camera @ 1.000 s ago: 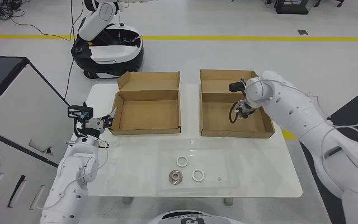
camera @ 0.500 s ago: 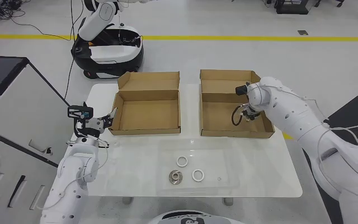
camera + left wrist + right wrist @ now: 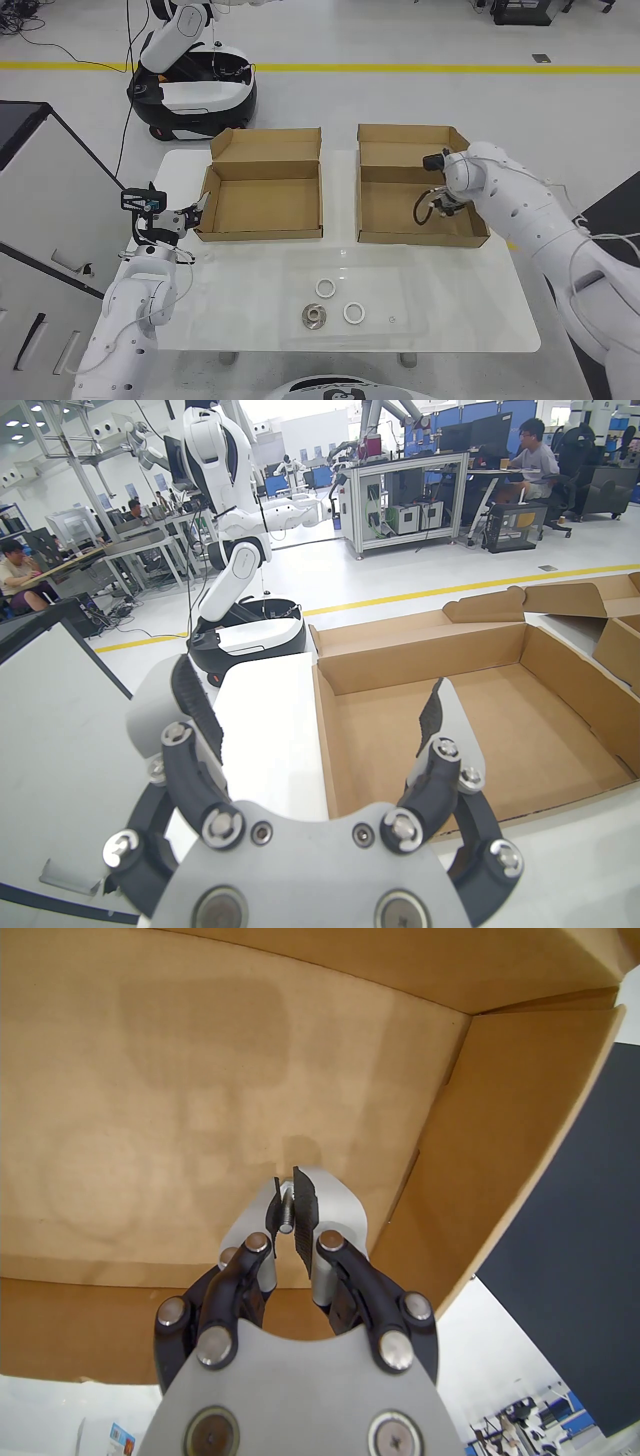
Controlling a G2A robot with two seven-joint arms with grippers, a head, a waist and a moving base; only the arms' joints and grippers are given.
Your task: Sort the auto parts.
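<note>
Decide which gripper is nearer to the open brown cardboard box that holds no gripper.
Left. The open left gripper hangs right beside the side wall of that brown cardboard box; the right gripper is inside the other cardboard box, shut on a threaded metal bolt.

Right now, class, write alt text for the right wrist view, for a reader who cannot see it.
The right gripper pinches a threaded bolt over the brown floor of a cardboard box, near one corner.
</note>
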